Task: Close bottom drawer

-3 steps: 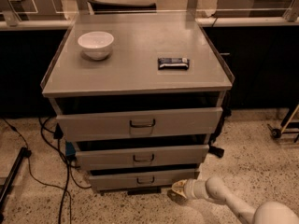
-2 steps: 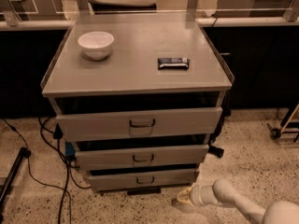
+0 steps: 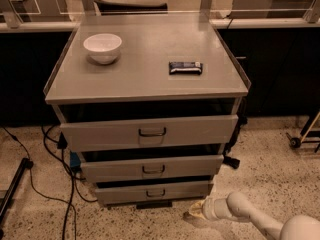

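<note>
The bottom drawer (image 3: 152,191) is the narrowest grey front of the three, low on the cabinet, with a small dark wire handle (image 3: 155,193) at its centre. It stands slightly pulled out, with a dark gap above it. My gripper (image 3: 194,214) is at the end of the white arm (image 3: 250,216) coming in from the lower right. It sits near the floor, just below and left of the drawer's right corner, apart from the front.
Above are the mid-sized drawer (image 3: 152,168) and the widest top drawer (image 3: 149,131), both partly open. On the cabinet top (image 3: 145,81) stand a white bowl (image 3: 102,47) and a dark snack bar (image 3: 185,67). Black cables (image 3: 47,169) lie on the floor at left.
My gripper has moved a little to the right and down, away from the bottom drawer's front. The drawers look unchanged.
</note>
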Controlling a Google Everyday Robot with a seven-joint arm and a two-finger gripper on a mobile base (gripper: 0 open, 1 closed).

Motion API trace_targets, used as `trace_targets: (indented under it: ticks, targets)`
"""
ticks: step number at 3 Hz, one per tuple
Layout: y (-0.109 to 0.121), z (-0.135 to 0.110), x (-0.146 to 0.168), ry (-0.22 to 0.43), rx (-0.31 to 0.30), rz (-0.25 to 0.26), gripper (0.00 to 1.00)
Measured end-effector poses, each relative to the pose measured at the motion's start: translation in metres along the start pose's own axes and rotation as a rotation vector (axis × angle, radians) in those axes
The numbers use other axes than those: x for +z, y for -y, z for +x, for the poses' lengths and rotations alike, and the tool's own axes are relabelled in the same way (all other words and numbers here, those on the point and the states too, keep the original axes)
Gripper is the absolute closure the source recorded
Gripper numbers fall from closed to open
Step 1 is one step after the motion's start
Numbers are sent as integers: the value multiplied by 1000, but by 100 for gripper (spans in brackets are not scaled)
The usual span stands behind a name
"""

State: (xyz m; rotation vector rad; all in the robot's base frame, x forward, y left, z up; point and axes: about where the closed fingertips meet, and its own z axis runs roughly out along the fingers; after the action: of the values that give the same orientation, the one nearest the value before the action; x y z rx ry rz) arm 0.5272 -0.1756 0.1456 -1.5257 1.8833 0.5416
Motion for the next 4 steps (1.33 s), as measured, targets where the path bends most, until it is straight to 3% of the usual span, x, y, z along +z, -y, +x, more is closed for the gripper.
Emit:
trace_targets:
  ticks: [2,3,4]
  targets:
    - [0,0,0,0,0,0,0]
    - [0,0,0,0,0,0,0]
    - [10,16,-15,-125,-35,27,0]
